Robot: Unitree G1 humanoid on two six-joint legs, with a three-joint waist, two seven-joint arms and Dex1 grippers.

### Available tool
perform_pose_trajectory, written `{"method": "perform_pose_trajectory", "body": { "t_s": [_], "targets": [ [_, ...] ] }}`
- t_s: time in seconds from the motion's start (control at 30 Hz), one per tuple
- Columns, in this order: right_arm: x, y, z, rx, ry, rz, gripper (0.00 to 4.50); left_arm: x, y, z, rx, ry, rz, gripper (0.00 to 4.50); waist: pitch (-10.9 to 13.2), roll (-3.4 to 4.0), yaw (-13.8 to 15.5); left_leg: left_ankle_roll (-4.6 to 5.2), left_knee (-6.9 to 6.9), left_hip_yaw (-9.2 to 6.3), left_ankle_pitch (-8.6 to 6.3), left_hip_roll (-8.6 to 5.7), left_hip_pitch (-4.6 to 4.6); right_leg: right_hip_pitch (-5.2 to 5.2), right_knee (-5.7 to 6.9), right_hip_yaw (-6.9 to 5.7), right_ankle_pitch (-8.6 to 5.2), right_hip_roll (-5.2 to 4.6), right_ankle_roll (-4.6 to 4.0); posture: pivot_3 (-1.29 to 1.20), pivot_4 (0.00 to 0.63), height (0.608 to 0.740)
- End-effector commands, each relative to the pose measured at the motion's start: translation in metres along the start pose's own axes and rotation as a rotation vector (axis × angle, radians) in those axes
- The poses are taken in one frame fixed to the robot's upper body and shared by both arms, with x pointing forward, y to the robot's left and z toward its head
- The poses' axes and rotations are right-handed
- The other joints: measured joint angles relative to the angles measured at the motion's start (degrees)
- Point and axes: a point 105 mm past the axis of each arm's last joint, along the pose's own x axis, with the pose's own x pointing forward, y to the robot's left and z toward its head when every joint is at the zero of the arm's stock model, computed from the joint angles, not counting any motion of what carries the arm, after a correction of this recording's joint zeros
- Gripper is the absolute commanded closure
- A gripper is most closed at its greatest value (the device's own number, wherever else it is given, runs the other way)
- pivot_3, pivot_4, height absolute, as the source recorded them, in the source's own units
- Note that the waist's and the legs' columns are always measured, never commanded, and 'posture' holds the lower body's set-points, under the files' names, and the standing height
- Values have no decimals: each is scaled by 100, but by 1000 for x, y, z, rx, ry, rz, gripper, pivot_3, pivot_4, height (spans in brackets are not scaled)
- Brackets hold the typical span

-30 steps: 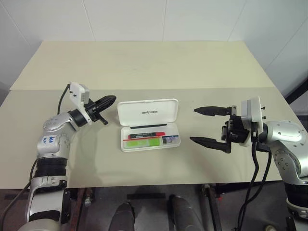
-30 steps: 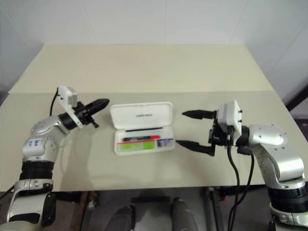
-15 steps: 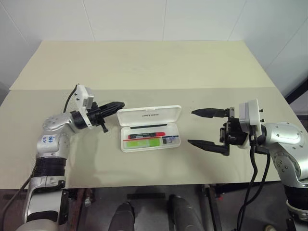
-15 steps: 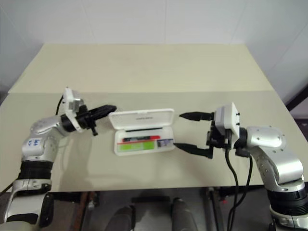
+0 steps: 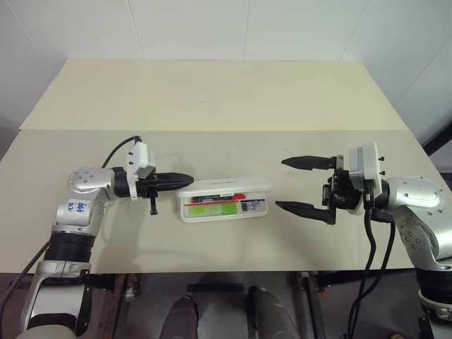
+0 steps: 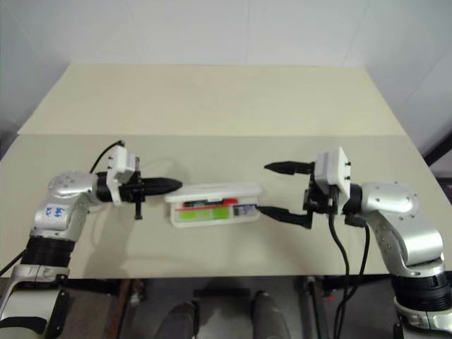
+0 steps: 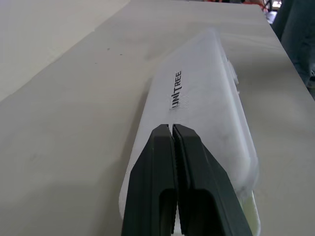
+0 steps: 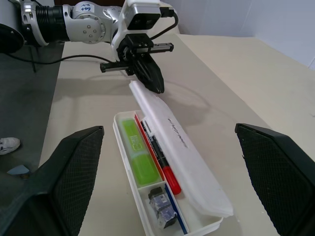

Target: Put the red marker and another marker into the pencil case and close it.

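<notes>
The white pencil case (image 5: 224, 200) lies at mid-table, its lid (image 7: 206, 88) tilted low over the tray. Inside lie the red marker (image 8: 158, 155), with a black barrel and red cap, and beside it the neon green highlighter (image 8: 135, 147). My left gripper (image 5: 185, 176) is shut, and its fingertips (image 7: 162, 135) rest on the left end of the lid near the lettering. To the right of the case my right gripper (image 5: 282, 183) hangs open, with nothing between its fingers.
A small dark item (image 8: 161, 206) sits in the tray's end compartment. The beige table (image 5: 212, 99) runs far back behind the case, with a seam across it. Its front edge (image 5: 226, 271) is close below the case.
My left gripper has swung to the right and lower, and the lid has come down from standing open to leaning low over the tray. The right gripper has not moved.
</notes>
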Motion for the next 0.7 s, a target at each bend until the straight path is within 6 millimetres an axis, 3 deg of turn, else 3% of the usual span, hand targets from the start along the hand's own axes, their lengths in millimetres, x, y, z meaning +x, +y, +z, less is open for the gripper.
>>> {"method": "perform_pose_trajectory", "body": {
  "t_s": [0.03, 0.37, 0.7],
  "targets": [
    [5, 0, 8, -42, -13, 21, 0, 7, -5, 3, 50, 31, -61, 4458, 0, 0, -4, 0, 0, 0, 0, 0, 0, 0, 0, 0, 1, 0, 1, 0, 150, 740],
    [16, -2, 8, -53, -43, 21, 0, -9, -11, -10, 47, 165, -108, 4458, 0, 0, -7, 2, -1, 0, -1, 0, 0, -2, 2, 0, -1, 0, -2, 0, 150, 740],
    [21, -2, 7, -59, -58, 6, 0, 0, -29, -22, -25, 127, -94, 4458, 0, 0, -3, 3, -2, 0, -2, 0, -1, -2, 3, 0, 0, 0, 0, 0, 150, 740]
  ]
}}
